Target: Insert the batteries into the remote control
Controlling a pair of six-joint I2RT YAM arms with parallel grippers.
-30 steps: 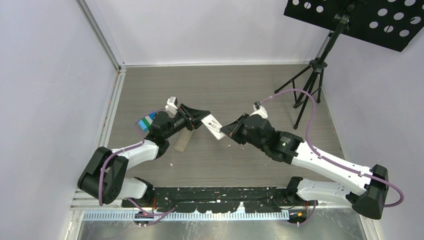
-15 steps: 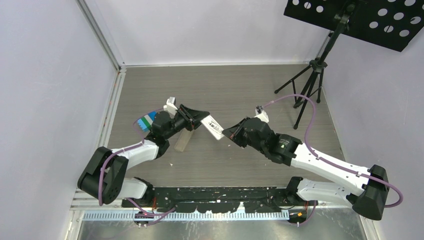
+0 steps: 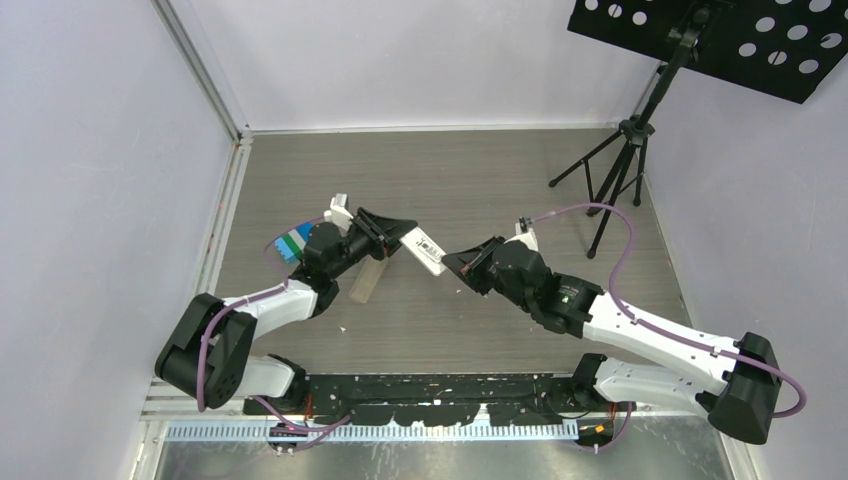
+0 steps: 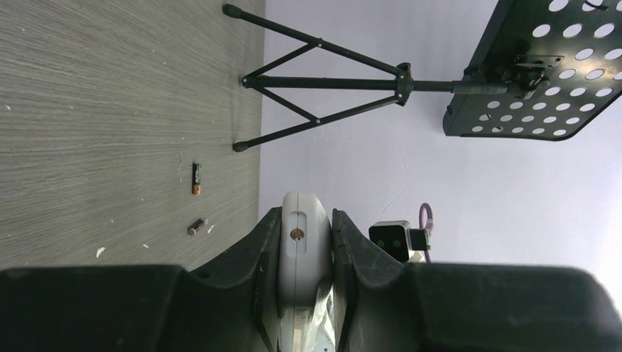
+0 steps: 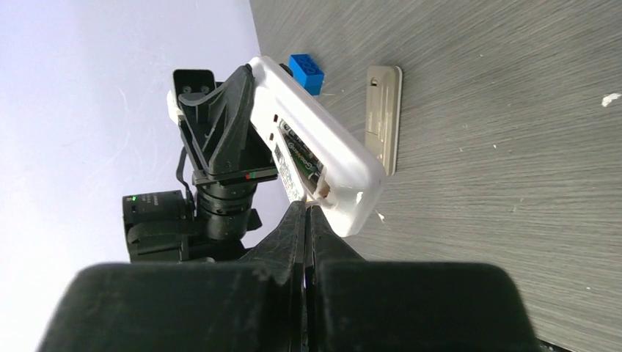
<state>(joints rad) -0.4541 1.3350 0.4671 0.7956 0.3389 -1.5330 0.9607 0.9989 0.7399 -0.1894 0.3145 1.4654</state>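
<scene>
Black fingers of the left gripper [image 4: 305, 214] clamp the white remote [image 5: 345, 165] in mid-air, its open back facing the right gripper [image 5: 306, 210], whose shut tips sit at the recess edge. A green-labelled battery [image 5: 299, 156] lies inside, print unreadable. Two more batteries [image 4: 196, 178] lie on the grey table [image 4: 73, 88] near a stand [image 4: 323, 82]; a tan bar [image 5: 384, 117] and blue block [image 5: 306, 73] lie below.

Grey wood-grain table [image 3: 450, 170] had a tan flat bar [image 3: 366, 283] at about 8 o'clock from centre, a blue brick [image 5: 306, 73] round 9, and a black tripod stand [image 3: 612, 170] at 2. Two batteries [image 4: 196, 178] lay loose near its feet, plus white flecks [image 4: 100, 251].
</scene>
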